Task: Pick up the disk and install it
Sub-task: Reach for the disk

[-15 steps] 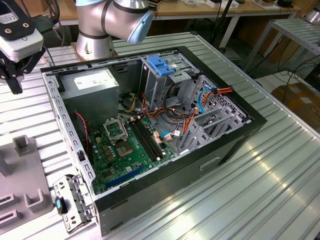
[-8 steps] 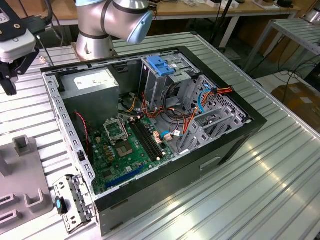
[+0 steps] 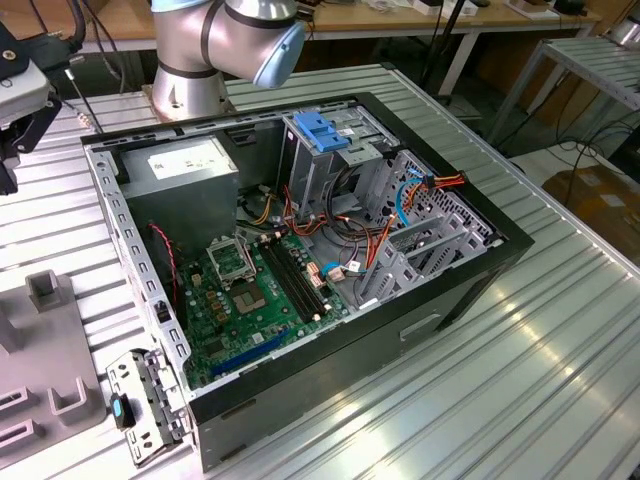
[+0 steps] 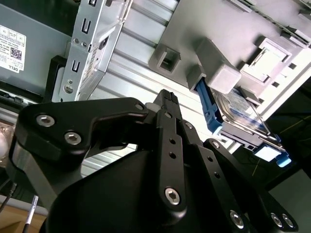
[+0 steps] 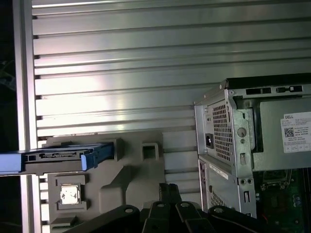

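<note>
A ribbed silvery metal table [image 3: 520,340] carries the open black computer case [image 3: 330,385], a grey moulded holder plate [image 3: 50,350] at the exterior view's left, the arm's base [image 3: 185,95] behind the case, and a small perforated metal bracket [image 3: 140,400], apparently leaning against the case's corner.

The computer case [image 3: 350,385] is open from above. Inside, free room lies over the motherboard [image 3: 250,300], hemmed in by the power supply [image 3: 185,180], the drive cage [image 3: 330,150] and loose cables [image 3: 375,245]. The worktop [image 3: 520,380] is bare on the exterior view's right. In the first wrist view, a grey fixture [image 5: 136,170] stands beside the case.
</note>
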`<action>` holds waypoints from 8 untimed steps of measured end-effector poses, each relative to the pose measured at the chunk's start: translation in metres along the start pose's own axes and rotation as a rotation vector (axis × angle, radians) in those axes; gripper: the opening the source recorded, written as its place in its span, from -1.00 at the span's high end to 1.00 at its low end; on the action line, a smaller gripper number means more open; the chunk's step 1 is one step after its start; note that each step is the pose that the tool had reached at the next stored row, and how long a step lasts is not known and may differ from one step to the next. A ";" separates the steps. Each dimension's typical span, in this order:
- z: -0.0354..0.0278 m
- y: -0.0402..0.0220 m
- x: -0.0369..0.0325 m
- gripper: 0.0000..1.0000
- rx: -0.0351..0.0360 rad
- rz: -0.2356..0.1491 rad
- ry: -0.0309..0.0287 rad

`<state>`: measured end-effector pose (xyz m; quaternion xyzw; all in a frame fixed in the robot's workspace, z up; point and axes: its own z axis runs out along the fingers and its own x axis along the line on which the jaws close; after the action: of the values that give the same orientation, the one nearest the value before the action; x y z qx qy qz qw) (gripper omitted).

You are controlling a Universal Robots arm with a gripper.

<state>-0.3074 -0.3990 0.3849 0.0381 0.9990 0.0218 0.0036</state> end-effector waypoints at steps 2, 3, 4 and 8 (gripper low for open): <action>0.0001 -0.0002 0.0025 0.79 0.0000 0.000 0.0004; 0.0002 -0.0003 0.0037 0.79 0.0000 0.000 0.0005; 0.0002 -0.0003 0.0047 0.79 0.0001 0.000 0.0008; 0.0004 -0.0008 0.0108 0.79 0.0001 0.000 0.0018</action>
<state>-0.3182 -0.3989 0.3843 0.0381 0.9990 0.0218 0.0027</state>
